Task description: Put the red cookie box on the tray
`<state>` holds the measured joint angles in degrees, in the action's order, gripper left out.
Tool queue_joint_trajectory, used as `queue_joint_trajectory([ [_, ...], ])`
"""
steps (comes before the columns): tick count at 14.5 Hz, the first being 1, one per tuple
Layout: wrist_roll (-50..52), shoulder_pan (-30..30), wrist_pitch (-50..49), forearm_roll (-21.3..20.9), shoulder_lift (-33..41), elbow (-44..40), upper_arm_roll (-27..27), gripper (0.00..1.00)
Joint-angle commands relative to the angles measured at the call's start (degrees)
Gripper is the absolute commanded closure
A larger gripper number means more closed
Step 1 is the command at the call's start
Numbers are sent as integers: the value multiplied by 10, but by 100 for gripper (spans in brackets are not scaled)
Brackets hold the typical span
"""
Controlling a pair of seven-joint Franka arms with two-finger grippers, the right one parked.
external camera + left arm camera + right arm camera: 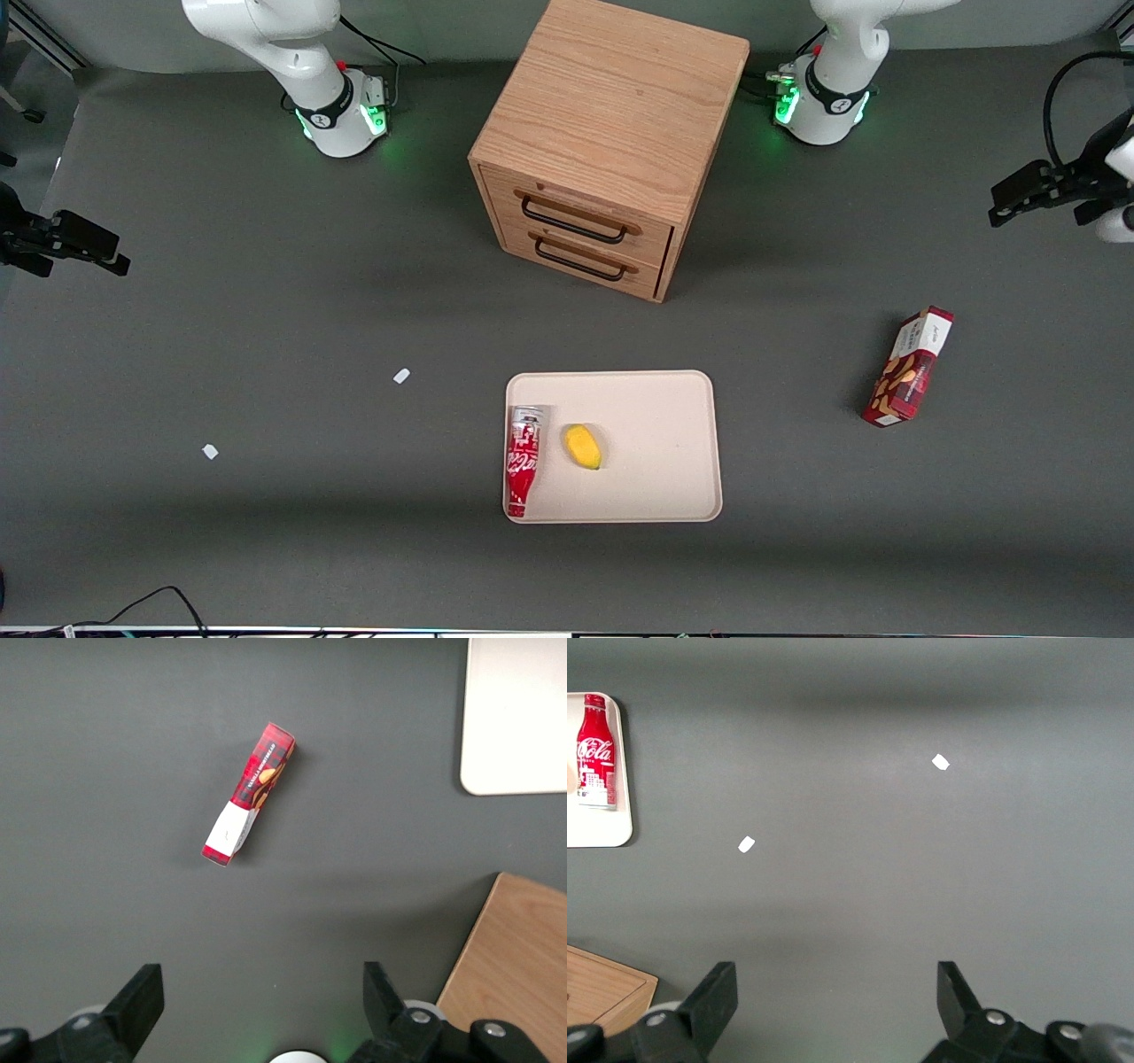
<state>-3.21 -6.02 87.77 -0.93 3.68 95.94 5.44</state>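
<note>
Red cookie box (pixel 910 367) lies flat on the grey table (pixel 266 354), well apart from the tray (pixel 656 416), toward the working arm's end. The tray, nearest the front camera, holds a red drink bottle (pixel 522 459) and what may be a small mango (pixel 583 446), leaving bare room for the box. Farther off stands a wooden drawer cabinet (pixel 602 142). The left gripper (pixel 257 1010) hangs above the box, fingers spread and empty, seemingly poised to descend.

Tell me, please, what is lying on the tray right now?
On the tray: a red drink bottle and a yellow fruit. The red cookie box lies off it; the open end effector hangs above.
</note>
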Motion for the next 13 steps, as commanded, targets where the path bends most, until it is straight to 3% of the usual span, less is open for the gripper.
queue_joint_trajectory([
  [1,-77,0,26,-15,-45,1,0,0],
  [3,-94,0,70,-18,-74,19,-3,0],
  [6,-150,0,209,-72,-115,83,-4,0],
  [13,-192,1,401,-68,-204,169,-31,0],
])
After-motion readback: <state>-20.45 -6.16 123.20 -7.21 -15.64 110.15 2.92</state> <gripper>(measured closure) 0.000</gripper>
